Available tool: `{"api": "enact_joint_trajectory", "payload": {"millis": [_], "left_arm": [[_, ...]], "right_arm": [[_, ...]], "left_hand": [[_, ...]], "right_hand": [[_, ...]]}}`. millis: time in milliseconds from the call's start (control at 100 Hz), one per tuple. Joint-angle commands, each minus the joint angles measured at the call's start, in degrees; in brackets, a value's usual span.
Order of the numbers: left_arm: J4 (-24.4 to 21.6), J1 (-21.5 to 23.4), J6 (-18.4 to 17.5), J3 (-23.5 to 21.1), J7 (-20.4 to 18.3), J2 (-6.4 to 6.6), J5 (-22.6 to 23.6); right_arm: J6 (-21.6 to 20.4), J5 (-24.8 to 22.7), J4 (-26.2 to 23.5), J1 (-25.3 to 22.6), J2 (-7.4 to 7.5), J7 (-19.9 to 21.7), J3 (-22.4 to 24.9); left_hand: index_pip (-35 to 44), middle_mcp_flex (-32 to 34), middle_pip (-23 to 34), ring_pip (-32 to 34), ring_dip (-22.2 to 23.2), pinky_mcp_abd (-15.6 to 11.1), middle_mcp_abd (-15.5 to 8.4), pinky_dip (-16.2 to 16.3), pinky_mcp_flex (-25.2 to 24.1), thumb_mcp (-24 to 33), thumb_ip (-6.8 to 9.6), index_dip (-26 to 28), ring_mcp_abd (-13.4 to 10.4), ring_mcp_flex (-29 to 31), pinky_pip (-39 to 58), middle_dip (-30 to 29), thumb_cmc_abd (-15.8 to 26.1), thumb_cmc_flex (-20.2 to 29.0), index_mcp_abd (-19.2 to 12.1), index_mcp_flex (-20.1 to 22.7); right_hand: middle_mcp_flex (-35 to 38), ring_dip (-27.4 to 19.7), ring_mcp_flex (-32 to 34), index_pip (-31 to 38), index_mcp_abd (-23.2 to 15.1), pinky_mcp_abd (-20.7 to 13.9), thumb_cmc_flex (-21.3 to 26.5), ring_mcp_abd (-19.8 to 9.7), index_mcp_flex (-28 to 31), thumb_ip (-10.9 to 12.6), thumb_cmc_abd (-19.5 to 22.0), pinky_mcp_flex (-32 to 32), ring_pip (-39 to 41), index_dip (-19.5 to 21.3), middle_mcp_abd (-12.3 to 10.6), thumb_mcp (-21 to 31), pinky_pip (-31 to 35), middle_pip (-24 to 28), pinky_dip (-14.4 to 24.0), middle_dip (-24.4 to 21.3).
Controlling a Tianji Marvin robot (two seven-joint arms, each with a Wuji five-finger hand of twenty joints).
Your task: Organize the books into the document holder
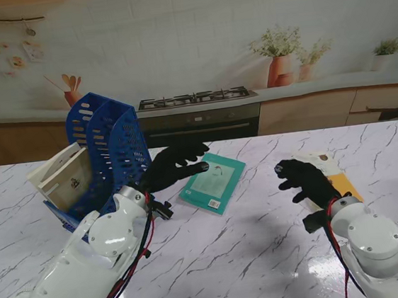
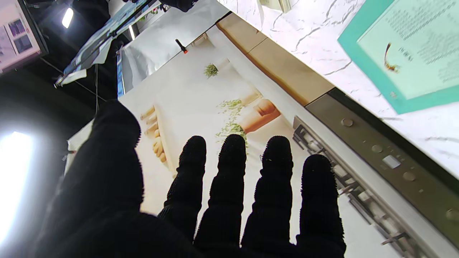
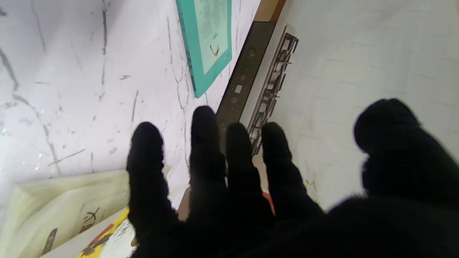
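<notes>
Currently, at the marble table [image 1: 253,257]: two gloved hands reach for two books, with a third already filed.
Document holder: the blue document holder [image 1: 110,148] stands near the table's far-left corner, open side toward the left edge, within easy reach of the left arm.
Filed book: a pale book [image 1: 63,181] leans in the holder's nearer slot, tilted, its cover facing the left edge.
Teal book: the teal book [image 1: 213,181] lies flat near the middle of the table, toward the far edge and just beside the holder, turned at an angle.
Left hand: the left hand [image 1: 172,167] hangs over the teal book's far-left corner, fingers spread and grasping nothing; whether the fingertips touch the cover cannot be told. The pose reads as a reach to lift it.
Yellow-and-white book: the yellow-and-white book [image 1: 333,170] lies flat toward the right edge, well apart from the holder.
Right hand: the right hand [image 1: 305,179] is spread over that book, holding nothing, likely steadying it or readying a pick-up.
</notes>
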Motion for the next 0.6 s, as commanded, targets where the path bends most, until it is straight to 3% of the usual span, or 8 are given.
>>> {"api": "enact_joint_trajectory", "payload": {"millis": [0, 210, 340, 490, 520, 590], "left_arm": [[1.9, 0.7, -0.5, 0.6, -0.6, -0.75, -1.9], [4.4, 1.4, 0.0, 0.8, -1.7, -0.70, -3.1], [4.6, 2.3, 0.7, 0.3, -1.8, -0.71, -3.7], [5.7, 2.7, 1.0, 0.3, -1.8, -0.85, -4.4], [6.1, 2.8, 0.9, 0.3, -1.3, -1.01, -4.5], [7.0, 2.8, 0.4, 0.5, 0.1, -1.42, -4.8]], "right_arm": [[-0.5, 0.4, -0.4, -1.0, -0.32, -0.2, -0.1], [-1.5, -1.3, 0.0, -1.0, -0.14, -0.2, -0.1], [-3.1, -8.3, 1.6, 0.3, -0.06, -2.5, -0.8], [-4.4, -15.8, 2.9, 2.5, 0.84, -1.9, -0.1], [-4.0, -16.2, 2.9, 2.9, 1.14, -0.6, 0.3], [-3.1, -17.0, 3.1, 4.1, 1.66, 1.8, 1.1]], "left_hand": [[0.4, 0.0, 1.1, 1.4, 1.1, 1.0, -0.6, 1.4, -1.1, -1.7, 1.76, -0.1, -0.4, 0.4, 2.8, 0.5, 1.9, 1.0, 0.0, 0.8], [0.8, 0.3, 1.4, 1.5, 1.3, 1.3, -0.8, 1.5, -1.7, -1.8, 1.78, 0.0, -0.6, 0.2, 2.9, 0.7, 2.0, 1.1, -0.2, 0.9], [1.0, 0.3, 1.8, 1.8, 1.6, 1.3, -0.5, 1.6, -2.4, -1.7, 1.80, 0.0, -0.5, 0.3, 3.0, 1.0, 1.9, 1.3, 0.0, 0.9], [1.2, 0.2, 1.9, 1.8, 1.7, 1.5, -0.4, 1.3, -3.2, -1.7, 1.83, 0.1, -0.1, 0.1, 2.3, 1.1, 1.5, 1.5, 0.3, 0.9], [1.6, 0.4, 2.3, 2.2, 1.9, 1.4, -0.5, 1.5, -2.9, -1.6, 1.85, 0.2, -0.1, 0.5, 2.7, 1.3, 1.3, 1.6, 0.5, 1.1], [2.2, 1.0, 2.8, 2.6, 2.1, 1.7, -0.5, 1.7, -2.9, -1.2, 1.81, 0.3, 0.0, 0.8, 3.1, 1.5, 0.7, 1.5, 0.6, 1.6]], "right_hand": [[-0.4, 0.1, -0.7, 0.0, -0.6, 2.2, 0.4, -0.5, -0.5, 2.3, 0.8, -0.5, -0.9, 0.1, -1.4, -1.3, -0.3, -0.6, -0.2, -0.4], [3.9, -0.6, -0.6, 0.9, -2.8, -0.5, 1.5, -1.0, 3.0, 2.4, 0.1, -5.7, -2.6, -0.6, -3.2, -1.2, -4.9, -2.9, -2.4, -2.0], [4.9, -3.6, -1.4, -0.1, -3.3, -3.5, 2.2, -2.9, 3.6, 2.2, -0.5, -8.7, -8.1, -2.6, -4.5, 0.2, -9.2, -7.0, -5.3, -4.2], [5.0, -9.6, -5.9, -1.4, -4.2, -10.6, 3.1, -6.3, 3.6, 2.2, 2.6, -13.2, -14.3, -6.4, -6.0, -1.9, -13.5, -12.2, -13.7, -7.9], [4.5, -11.2, -7.7, -1.3, -4.3, -13.8, 4.1, -7.5, 3.3, 2.3, 3.7, -14.8, -15.3, -7.2, -6.4, -3.8, -14.6, -13.5, -17.5, -8.8], [3.4, -12.3, -9.5, -1.5, -4.0, -18.9, 4.5, -8.7, 2.7, 2.4, 4.6, -16.4, -15.9, -7.5, -6.3, -4.7, -15.7, -14.4, -19.7, -9.4]]}}
